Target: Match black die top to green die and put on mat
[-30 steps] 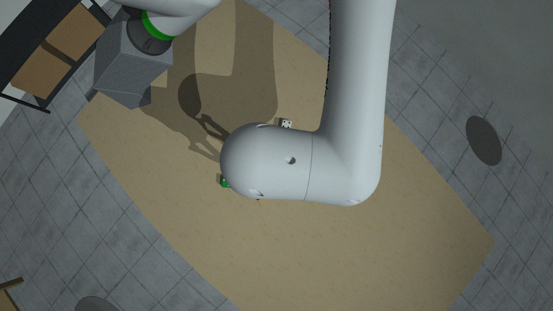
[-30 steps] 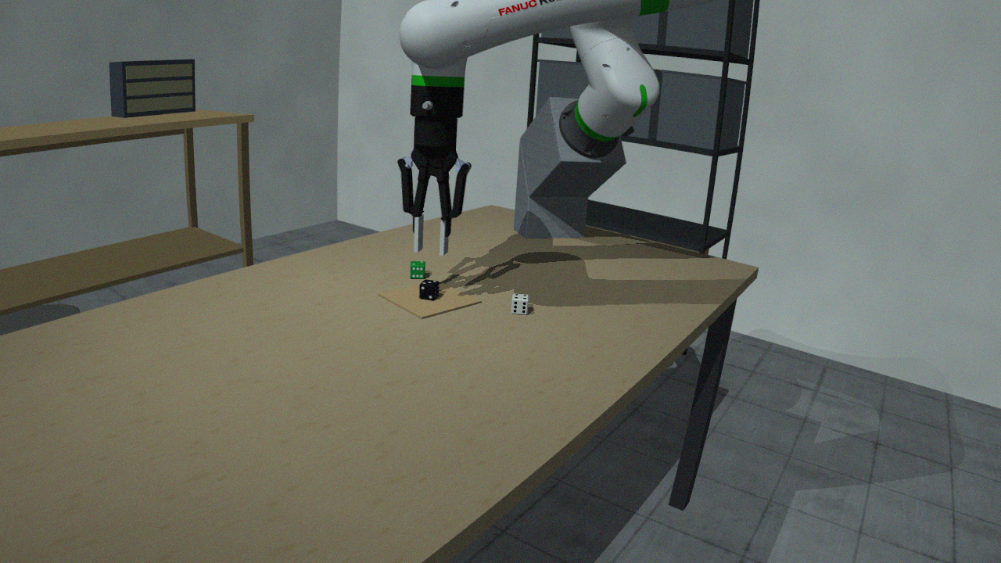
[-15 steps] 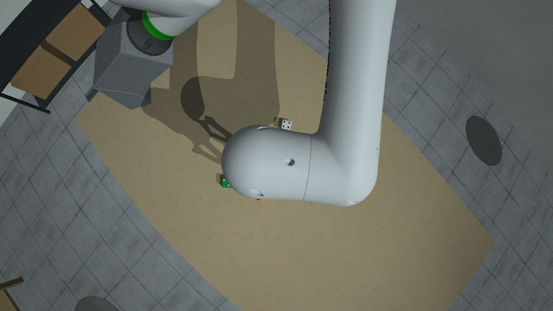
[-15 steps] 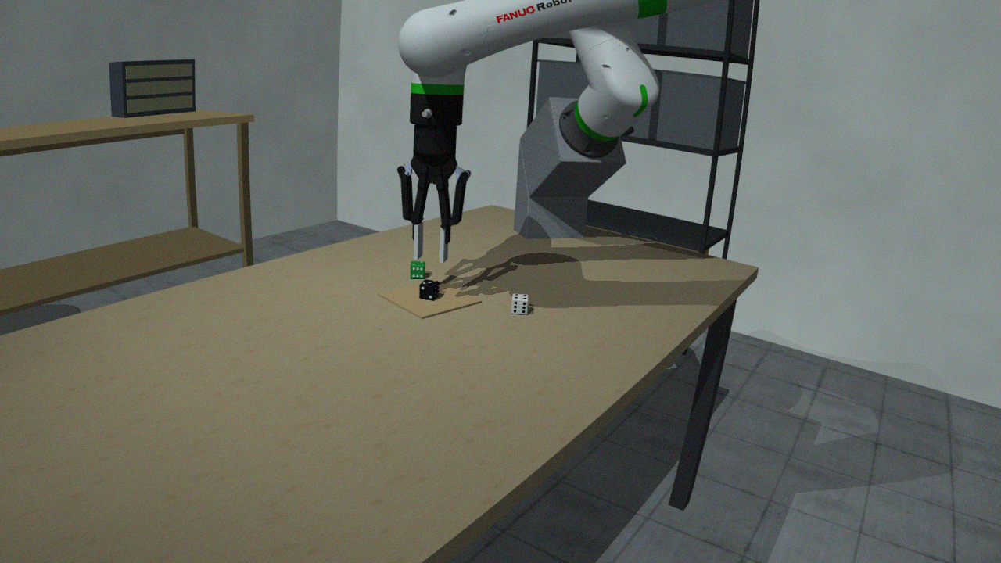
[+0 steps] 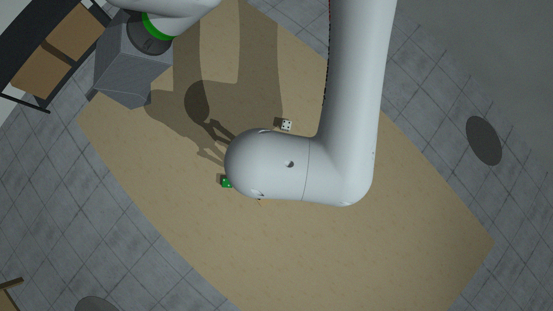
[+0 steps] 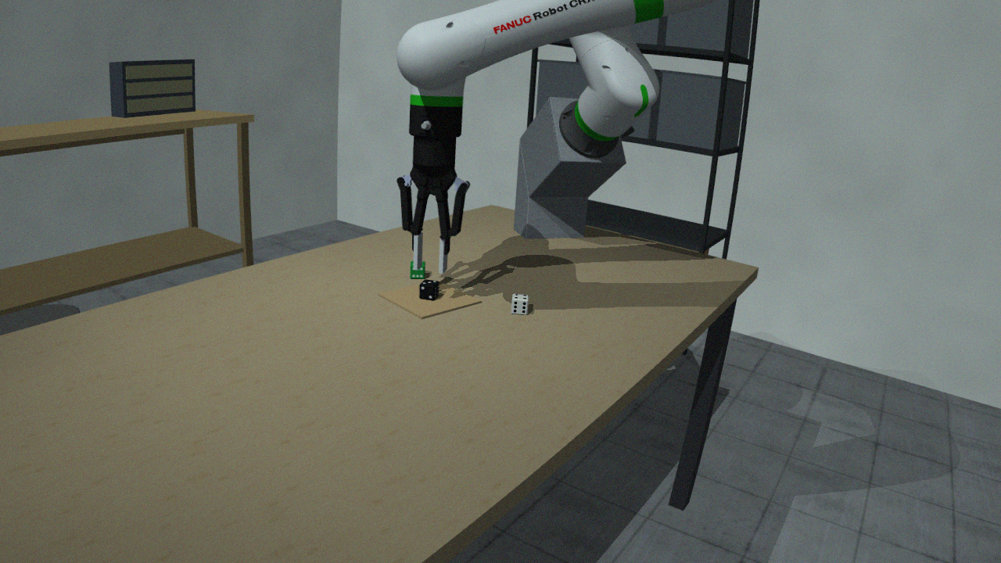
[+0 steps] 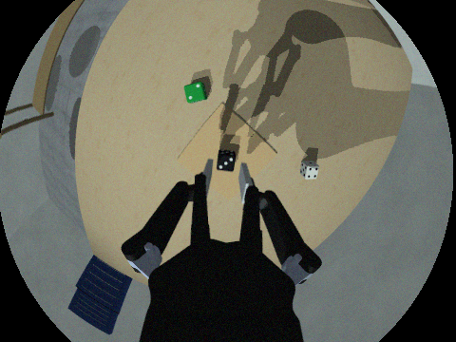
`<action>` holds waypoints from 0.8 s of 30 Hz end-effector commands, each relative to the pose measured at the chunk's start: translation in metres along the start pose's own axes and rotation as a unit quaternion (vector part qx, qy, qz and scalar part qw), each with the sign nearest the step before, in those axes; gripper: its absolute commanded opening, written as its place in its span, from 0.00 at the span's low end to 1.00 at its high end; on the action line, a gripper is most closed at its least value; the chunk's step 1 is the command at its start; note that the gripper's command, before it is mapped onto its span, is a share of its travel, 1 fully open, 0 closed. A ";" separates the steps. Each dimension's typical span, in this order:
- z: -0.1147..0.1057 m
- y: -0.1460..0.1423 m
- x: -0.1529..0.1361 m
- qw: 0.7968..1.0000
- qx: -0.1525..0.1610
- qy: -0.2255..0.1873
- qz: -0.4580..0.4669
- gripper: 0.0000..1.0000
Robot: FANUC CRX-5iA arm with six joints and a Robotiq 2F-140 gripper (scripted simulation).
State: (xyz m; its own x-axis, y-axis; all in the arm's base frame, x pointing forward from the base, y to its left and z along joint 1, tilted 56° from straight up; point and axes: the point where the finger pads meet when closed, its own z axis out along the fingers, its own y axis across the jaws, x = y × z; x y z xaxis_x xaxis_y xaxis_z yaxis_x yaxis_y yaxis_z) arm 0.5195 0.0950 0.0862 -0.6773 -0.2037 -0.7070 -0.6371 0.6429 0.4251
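Note:
The black die [image 6: 428, 288] [image 7: 227, 160] sits flat on the thin tan mat [image 6: 413, 305] [image 7: 196, 158], near its middle. The green die [image 5: 226, 182] [image 6: 419, 270] [image 7: 196, 93] lies on the table just beyond the mat's far left edge. My gripper [image 6: 429, 267] [image 7: 226, 168] hangs straight above the black die with its fingers part open and nothing between them; the tips are a little above the die. In the overhead view the arm hides the black die and the mat. The pips on the top faces can be read in the wrist view.
A white die [image 5: 286, 125] [image 6: 519, 303] [image 7: 310, 170] lies on the table [image 6: 280, 420] right of the mat. The robot's grey base [image 6: 560, 181] stands at the table's far end, with a black shelf rack [image 6: 720, 140] behind it.

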 end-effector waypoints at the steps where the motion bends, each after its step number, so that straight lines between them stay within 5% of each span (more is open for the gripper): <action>1: 0.005 0.000 0.000 1.000 0.000 0.000 0.000 0.28; 24: 0.016 0.000 0.000 1.000 0.000 0.000 0.000 0.28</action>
State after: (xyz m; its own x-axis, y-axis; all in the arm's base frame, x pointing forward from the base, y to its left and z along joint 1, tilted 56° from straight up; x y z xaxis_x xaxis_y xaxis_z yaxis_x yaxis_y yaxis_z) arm 0.5259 0.1070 0.0771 -0.6772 -0.2037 -0.7070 -0.6371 0.6429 0.4251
